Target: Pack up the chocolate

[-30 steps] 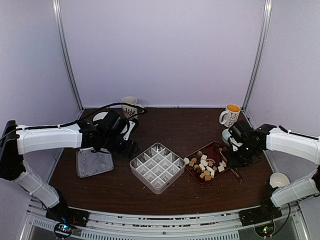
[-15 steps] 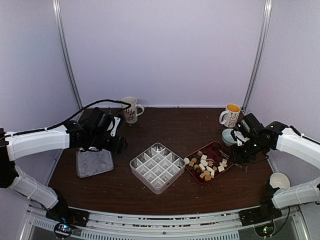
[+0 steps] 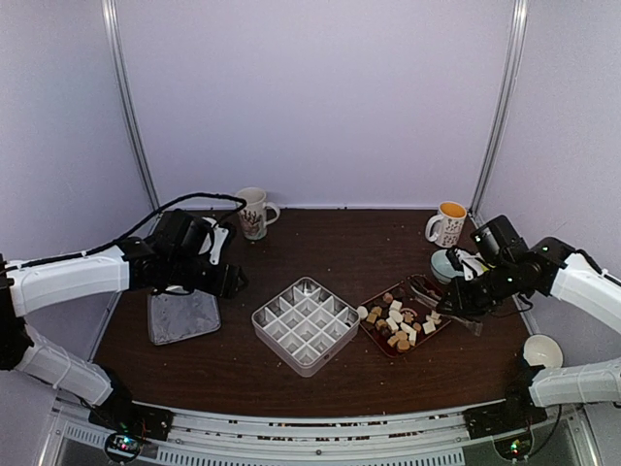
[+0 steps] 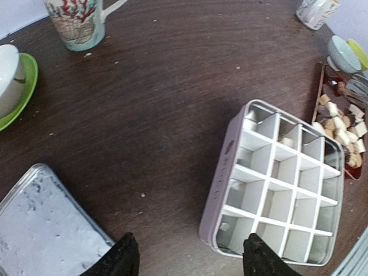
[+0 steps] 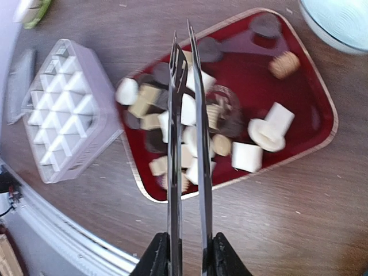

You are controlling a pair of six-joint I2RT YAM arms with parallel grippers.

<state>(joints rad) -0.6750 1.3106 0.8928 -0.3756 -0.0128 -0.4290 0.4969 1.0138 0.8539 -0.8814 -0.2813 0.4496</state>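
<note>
Chocolate (image 5: 250, 156) heaped on red tray (image 5: 299, 109), directly under tongs (image 5: 173, 184) clamped in my right gripper (image 5: 187, 253). Blades narrow, nothing between them, long axis across pile. Divided box (image 5: 63, 109) beside tray, leftward. My left gripper (image 4: 190, 256) gaping, empty, farther from pile; right arm nearer.

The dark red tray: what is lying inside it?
The dark red tray holds many small chocolates, dark brown, tan and white. The long metal tongs in the right gripper cross above it and hide parts of some pieces.
</note>
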